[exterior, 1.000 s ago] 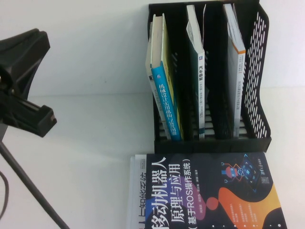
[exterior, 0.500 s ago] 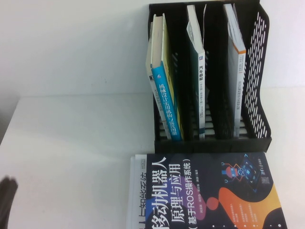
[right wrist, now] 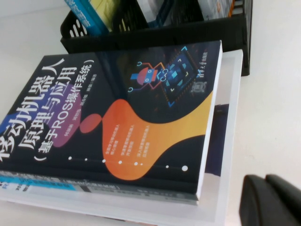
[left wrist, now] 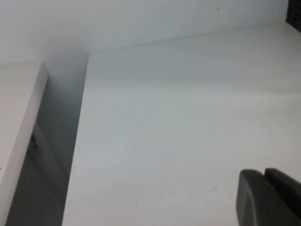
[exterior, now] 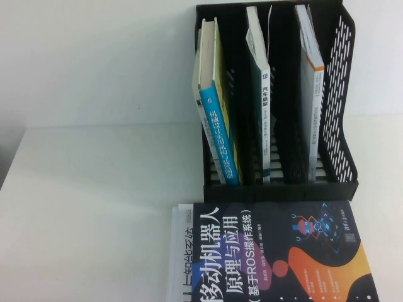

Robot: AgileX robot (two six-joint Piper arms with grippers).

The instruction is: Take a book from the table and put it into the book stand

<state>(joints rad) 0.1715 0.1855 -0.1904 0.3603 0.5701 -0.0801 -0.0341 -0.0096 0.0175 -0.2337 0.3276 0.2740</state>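
The left gripper (left wrist: 270, 197) hovers over bare table (exterior: 94, 189), fingers apparently together. The book (exterior: 219, 119) stands in the book stand's (exterior: 340, 94) leftmost slot. The right gripper (right wrist: 273, 200), grip unclear, hangs beside the navy book (right wrist: 141, 108).

The dark navy book (exterior: 271, 251) runs off the high view's 6 o'clock edge, its lower cover unseen. It hides most of the white book (right wrist: 225, 141) beneath it. The left pincer (left wrist: 270, 197) and right pincer (right wrist: 273, 200) show only as dark corners at 5 o'clock; their opening cannot be judged. The book stand (exterior: 340, 126) is clipped at 12 o'clock.
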